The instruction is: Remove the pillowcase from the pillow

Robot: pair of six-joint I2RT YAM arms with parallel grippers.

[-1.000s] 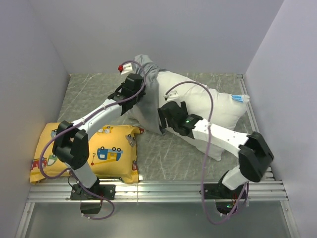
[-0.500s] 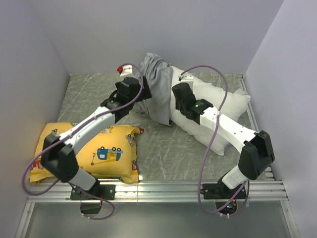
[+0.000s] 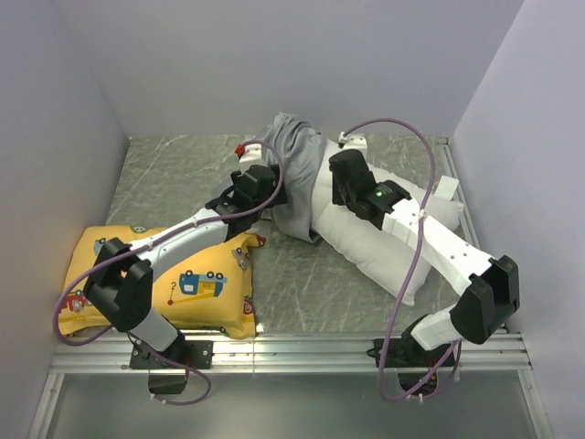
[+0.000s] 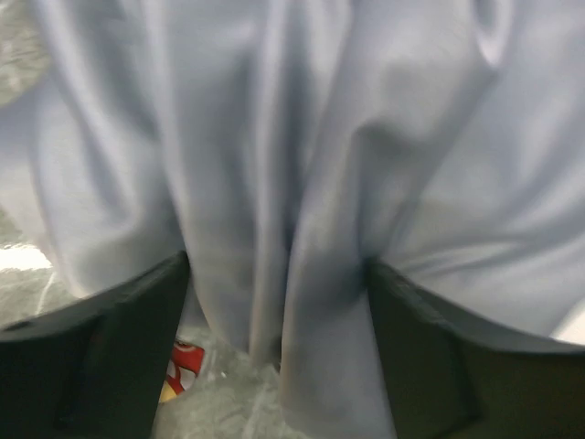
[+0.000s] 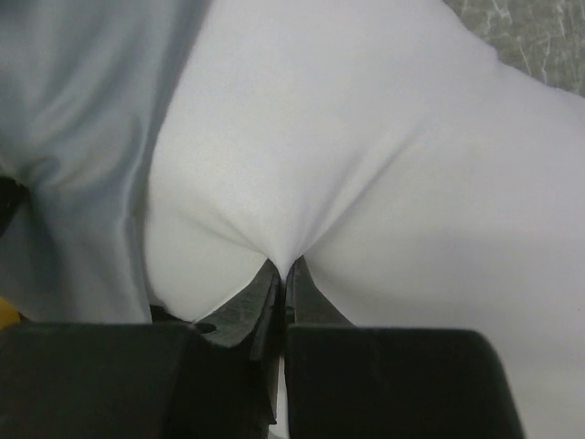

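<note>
L gripper (image 4: pixel 279 293): fingers wide apart, a hanging fold of the pillowcase (image 4: pixel 302 137) between them, not pinched. R gripper (image 5: pixel 281 274): tips together, clamped on a puckered bit of the pillow (image 5: pixel 366 165); pillowcase edge just left of its tips. Yellow vehicle-print pillow (image 3: pixel 196 279) lies behind the L gripper, under that arm. Table (image 3: pixel 174 174): grey marbled top. Pillowcase: satiny grey, bunched in soft lengthwise folds over one end of pillow. Pillow: plump, smooth, white.
</note>
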